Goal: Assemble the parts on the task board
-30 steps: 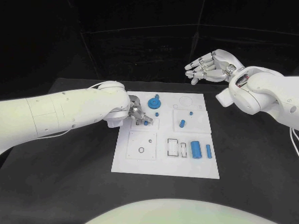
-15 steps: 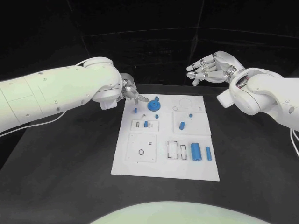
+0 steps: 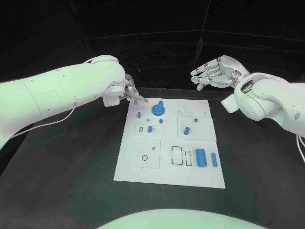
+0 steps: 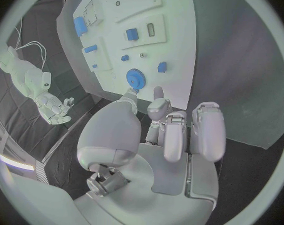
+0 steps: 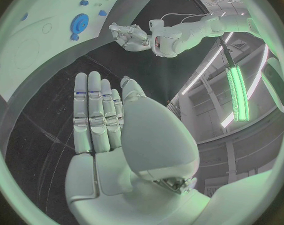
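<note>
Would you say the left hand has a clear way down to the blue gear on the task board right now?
Probably yes: the left hand hovers empty beside the board's far-left corner, and nothing lies between it and the blue gear. The right hand is well away.

Black table (image 3: 70,162), white task board (image 3: 167,174) flat on it

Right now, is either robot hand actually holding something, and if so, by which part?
No. The left robot hand hangs above the task board's far edge with nothing in its fingers, and the right robot hand is raised, fingers apart, empty too.
</note>
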`<state>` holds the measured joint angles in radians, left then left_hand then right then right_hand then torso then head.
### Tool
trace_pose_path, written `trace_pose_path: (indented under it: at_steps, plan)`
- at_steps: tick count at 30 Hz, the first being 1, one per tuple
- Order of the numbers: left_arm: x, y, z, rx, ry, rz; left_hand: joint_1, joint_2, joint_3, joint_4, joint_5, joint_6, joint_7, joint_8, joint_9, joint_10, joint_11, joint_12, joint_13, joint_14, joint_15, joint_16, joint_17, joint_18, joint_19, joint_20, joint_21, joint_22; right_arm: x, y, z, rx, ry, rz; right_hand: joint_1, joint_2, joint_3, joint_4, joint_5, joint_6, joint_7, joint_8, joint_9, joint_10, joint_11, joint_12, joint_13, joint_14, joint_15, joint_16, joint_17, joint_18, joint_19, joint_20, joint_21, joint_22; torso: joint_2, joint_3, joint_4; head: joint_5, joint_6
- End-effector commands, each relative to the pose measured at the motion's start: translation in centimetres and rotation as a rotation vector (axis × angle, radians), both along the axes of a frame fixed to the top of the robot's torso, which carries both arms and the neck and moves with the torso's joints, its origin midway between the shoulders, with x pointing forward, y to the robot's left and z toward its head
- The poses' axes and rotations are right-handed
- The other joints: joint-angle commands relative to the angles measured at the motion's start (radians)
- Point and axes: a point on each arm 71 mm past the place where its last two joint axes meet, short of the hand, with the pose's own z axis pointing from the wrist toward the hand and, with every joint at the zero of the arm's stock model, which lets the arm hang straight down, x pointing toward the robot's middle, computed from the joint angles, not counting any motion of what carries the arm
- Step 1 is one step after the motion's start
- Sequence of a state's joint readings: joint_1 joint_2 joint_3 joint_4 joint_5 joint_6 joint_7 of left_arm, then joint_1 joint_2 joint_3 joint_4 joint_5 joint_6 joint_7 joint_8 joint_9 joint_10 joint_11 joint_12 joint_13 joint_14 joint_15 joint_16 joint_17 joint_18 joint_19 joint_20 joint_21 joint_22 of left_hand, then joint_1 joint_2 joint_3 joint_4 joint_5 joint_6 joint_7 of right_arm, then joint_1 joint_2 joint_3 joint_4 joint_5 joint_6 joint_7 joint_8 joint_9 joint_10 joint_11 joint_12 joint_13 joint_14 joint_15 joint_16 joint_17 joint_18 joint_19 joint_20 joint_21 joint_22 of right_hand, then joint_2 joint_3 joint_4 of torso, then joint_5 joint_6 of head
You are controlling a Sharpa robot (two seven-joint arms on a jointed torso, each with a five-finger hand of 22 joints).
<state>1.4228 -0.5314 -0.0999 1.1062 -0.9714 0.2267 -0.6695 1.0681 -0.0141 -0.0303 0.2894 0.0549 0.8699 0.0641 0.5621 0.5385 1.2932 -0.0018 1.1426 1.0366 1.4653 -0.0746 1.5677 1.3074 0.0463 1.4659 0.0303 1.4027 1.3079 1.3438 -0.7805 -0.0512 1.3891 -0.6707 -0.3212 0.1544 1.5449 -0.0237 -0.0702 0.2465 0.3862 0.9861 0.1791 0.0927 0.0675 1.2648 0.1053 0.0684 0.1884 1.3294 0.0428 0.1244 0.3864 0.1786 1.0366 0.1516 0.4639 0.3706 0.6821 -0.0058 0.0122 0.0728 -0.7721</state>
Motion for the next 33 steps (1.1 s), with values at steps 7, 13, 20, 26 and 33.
trace_pose_path:
  at_steps: [7,13,20,26,33]
  plan:
    - [1.0,0.4,-2.0,0.035,0.064,-0.035,0.022,0.010,-0.014,-0.002,-0.004,0.001,0.010,-0.012,-0.009,-0.007,0.002,-0.002,-0.002,0.105,0.010,0.003,0.263,0.007,0.016,0.011,-0.004,0.039,0.0,0.2,0.2,0.005,-0.011,0.007,-0.008,0.004,0.000,0.004,0.007,-0.004,0.004,-0.006,0.001,-0.004,-0.001,-0.003,-0.001,0.003,0.002,-0.006,-0.001,0.003,0.005,0.001,-0.006,-0.002,0.001,-0.0004,-0.0001,0.000,-0.006]
    - [1.1,-0.1,-3.0,0.034,0.084,-0.048,0.024,0.012,-0.015,-0.002,-0.004,0.002,0.010,-0.013,-0.011,-0.008,0.002,-0.002,-0.002,0.105,0.010,0.003,0.263,0.007,0.016,0.012,-0.004,0.039,-0.1,0.5,0.2,0.006,-0.011,0.013,-0.008,0.004,0.000,0.004,0.007,-0.004,0.004,-0.006,0.001,-0.004,-0.001,-0.003,-0.001,0.003,0.002,-0.006,-0.001,0.003,0.005,0.001,-0.006,-0.002,0.000,-0.0003,-0.0014,0.001,-0.008]
    - [1.1,0.0,-3.6,0.039,0.100,-0.048,0.029,0.016,-0.018,-0.002,-0.004,0.004,0.011,-0.015,-0.013,-0.007,0.002,0.000,-0.001,0.105,0.011,0.003,0.263,0.006,0.016,0.012,-0.004,0.040,0.0,0.6,0.2,0.007,-0.011,0.016,-0.008,0.004,0.000,0.004,0.007,-0.004,0.004,-0.006,0.001,-0.004,-0.001,-0.003,-0.001,0.003,0.002,-0.006,-0.001,0.003,0.005,0.001,-0.006,-0.002,-0.002,0.0015,0.0002,0.002,-0.011]
    - [1.1,0.2,-3.9,0.044,0.119,-0.057,0.044,0.025,-0.022,-0.004,-0.003,0.013,0.010,-0.017,-0.019,-0.008,0.002,0.000,-0.003,0.105,0.011,0.003,0.263,0.006,0.018,0.013,-0.002,0.043,0.0,0.7,0.2,0.007,-0.010,0.018,-0.008,0.004,0.000,0.004,0.007,-0.004,0.004,-0.006,0.001,-0.004,-0.001,-0.003,-0.001,0.003,0.002,-0.006,-0.001,0.003,0.005,0.001,-0.006,-0.002,-0.002,0.0016,0.0011,0.001,-0.012]
    - [1.1,0.2,-4.0,0.042,0.125,-0.062,0.055,0.031,-0.025,-0.006,-0.003,0.018,0.009,-0.019,-0.023,-0.008,0.002,0.001,-0.002,0.105,0.011,0.003,0.263,0.006,0.017,0.014,-0.003,0.042,0.0,0.7,0.2,0.007,-0.010,0.018,-0.008,0.004,0.000,0.004,0.007,-0.004,0.004,-0.006,0.001,-0.004,-0.001,-0.003,-0.001,0.003,0.002,-0.006,-0.001,0.003,0.005,0.001,-0.006,-0.002,-0.002,0.0020,-0.0001,0.001,-0.013]
